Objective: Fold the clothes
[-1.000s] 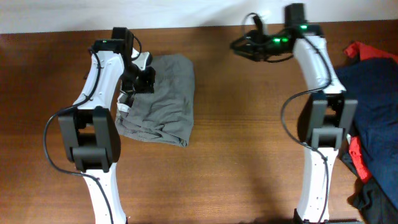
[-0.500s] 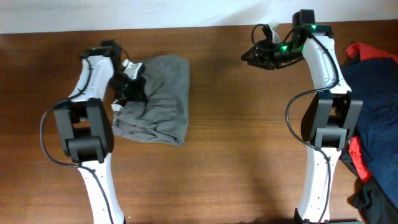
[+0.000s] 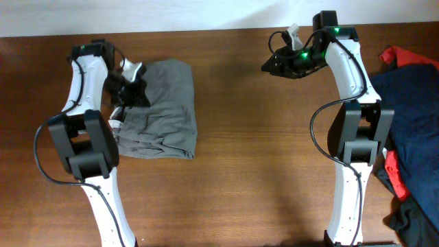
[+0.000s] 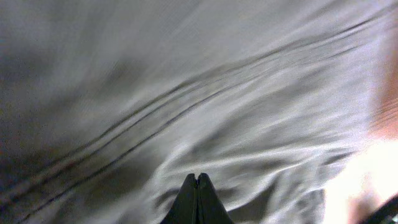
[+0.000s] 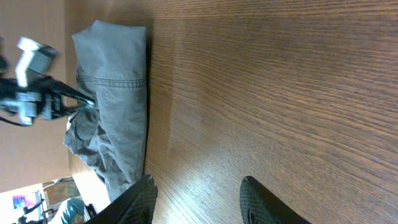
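left gripper (image 3: 129,88) pressed together, pinching the left edge of the grey garment (image 3: 163,113); garment lies bunched on the table (image 3: 260,158), far left; right gripper (image 5: 199,202) spread over bare wood, far right; navy cloth (image 3: 415,110) at the right edge

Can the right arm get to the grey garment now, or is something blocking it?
Probably yes, with a long stretch: only bare table lies between the right gripper, jaws open, and the grey garment. The left gripper pinches its far side.

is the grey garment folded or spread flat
Folded over but untidy: the grey garment lies doubled in a compact bundle, its lower edge bunched and wrinkled.
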`<state>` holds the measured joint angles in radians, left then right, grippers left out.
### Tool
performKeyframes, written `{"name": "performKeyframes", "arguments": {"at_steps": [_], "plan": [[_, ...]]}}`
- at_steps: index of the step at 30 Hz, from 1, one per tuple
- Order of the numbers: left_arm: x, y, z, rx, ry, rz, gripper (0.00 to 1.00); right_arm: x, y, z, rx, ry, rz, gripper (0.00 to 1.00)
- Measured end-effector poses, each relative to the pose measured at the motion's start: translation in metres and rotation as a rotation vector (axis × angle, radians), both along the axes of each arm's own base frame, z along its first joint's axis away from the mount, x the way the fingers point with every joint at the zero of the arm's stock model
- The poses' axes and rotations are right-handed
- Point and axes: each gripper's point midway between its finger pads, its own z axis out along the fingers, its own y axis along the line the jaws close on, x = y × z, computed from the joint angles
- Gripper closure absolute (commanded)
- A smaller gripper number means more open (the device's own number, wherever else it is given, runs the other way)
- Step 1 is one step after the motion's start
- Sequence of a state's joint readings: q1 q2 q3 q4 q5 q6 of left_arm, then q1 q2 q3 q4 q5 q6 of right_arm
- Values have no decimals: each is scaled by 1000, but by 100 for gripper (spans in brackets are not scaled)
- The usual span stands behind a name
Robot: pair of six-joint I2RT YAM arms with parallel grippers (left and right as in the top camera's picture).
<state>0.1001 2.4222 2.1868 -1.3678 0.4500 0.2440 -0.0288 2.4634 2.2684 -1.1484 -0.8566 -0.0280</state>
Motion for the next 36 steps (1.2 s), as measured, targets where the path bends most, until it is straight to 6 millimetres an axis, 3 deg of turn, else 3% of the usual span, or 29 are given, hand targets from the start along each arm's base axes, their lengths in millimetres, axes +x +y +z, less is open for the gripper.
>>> {"name": "performKeyframes", "arguments": {"at_steps": [6,12,17,26,33,36], "plan": [[41,-23,44,1,-208,-59,99,-3,0,-1,-3,15,1,51],[59,-16,49,-20,-286,-48,99,-5,0,-2,-4,23,2,52],[75,-10,33,-109,-320,-29,99,-5,0,-2,-4,21,3,52],[80,-12,-43,-292,-233,8,99,-5,0,-2,-4,23,3,52],[86,-12,-39,-320,-256,9,99,-5,0,-2,-4,23,3,52],[85,-10,-25,-311,-244,11,99,-5,0,-2,-4,22,4,51]]}}
